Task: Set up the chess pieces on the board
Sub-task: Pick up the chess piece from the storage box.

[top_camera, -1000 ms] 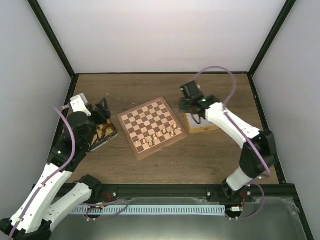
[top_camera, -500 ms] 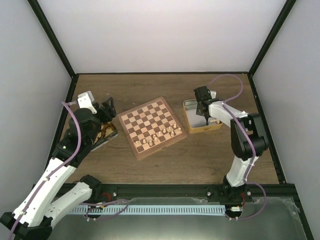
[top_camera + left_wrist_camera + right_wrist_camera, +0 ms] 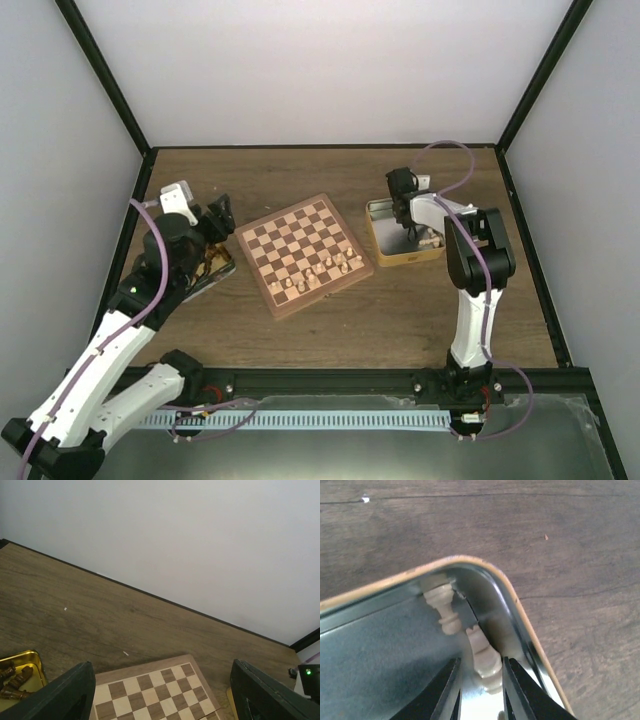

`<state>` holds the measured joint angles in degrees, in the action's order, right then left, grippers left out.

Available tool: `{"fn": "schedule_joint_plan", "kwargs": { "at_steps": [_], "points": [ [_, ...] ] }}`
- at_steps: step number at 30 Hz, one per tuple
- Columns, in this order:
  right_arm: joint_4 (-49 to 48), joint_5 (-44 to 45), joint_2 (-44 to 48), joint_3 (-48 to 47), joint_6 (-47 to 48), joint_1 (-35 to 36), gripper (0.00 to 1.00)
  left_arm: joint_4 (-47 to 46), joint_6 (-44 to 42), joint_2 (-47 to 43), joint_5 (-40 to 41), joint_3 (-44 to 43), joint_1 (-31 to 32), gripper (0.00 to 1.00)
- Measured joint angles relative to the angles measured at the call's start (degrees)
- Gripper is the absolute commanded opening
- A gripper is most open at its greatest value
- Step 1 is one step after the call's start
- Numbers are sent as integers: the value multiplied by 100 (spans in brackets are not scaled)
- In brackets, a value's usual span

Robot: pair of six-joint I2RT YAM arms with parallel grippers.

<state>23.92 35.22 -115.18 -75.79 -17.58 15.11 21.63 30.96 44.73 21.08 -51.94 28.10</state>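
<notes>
Your right gripper (image 3: 482, 695) reaches into the corner of the tin (image 3: 517, 611), its fingers (image 3: 445, 692) close on either side of a pale chess piece (image 3: 485, 662). The tips are in view, but you cannot tell whether it is pinched. Your left gripper (image 3: 165, 700) hangs released and empty beside the board (image 3: 303, 250), where several pale pieces (image 3: 325, 270) stand along the near rows.

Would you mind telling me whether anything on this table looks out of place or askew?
The square checkered wooden chessboard sits rotated, askew to the brown wooden table's edges. Pale wooden chess pieces on it seem upright; two more lie tipped in the rectangular metal tin's corner, one between the right gripper's fingers. Nothing looks spilled or damaged.
</notes>
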Motion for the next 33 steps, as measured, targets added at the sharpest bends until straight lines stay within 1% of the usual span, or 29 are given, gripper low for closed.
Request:
{"fn": "schedule_joint_plan", "kwargs": {
  "at_steps": [6, 12, 17, 18, 20, 22, 28, 33],
  "points": [
    [-35, -118, -168, -157, 114, -184, 24, -7, -11, 155, -37, 0, 0, 76],
    [7, -623, -190, -157, 157, -313, 24, -9, -15, 149, -39, 0, 0, 76],
    [24, -973, -186, -208, 208, -315, 20, -9, -13, 149, -42, 0, 0, 76],
    [22, -1032, -179, -219, 219, -315, 22, -9, -13, 149, -42, 0, 0, 76],
    [33, -1165, -149, -219, 216, -315, 31, -7, -15, 149, -39, 0, 0, 76],
    [87, -1349, -125, -219, 232, -315, 34, -9, -15, 149, -42, 0, 0, 76],
    [219, -1731, -90, -203, 254, -319, 32, -9, -13, 153, -44, 0, 0, 76],
    [219, -1910, -24, -118, 210, -319, 32, -9, -13, 155, -46, 0, 0, 76]
  ]
}}
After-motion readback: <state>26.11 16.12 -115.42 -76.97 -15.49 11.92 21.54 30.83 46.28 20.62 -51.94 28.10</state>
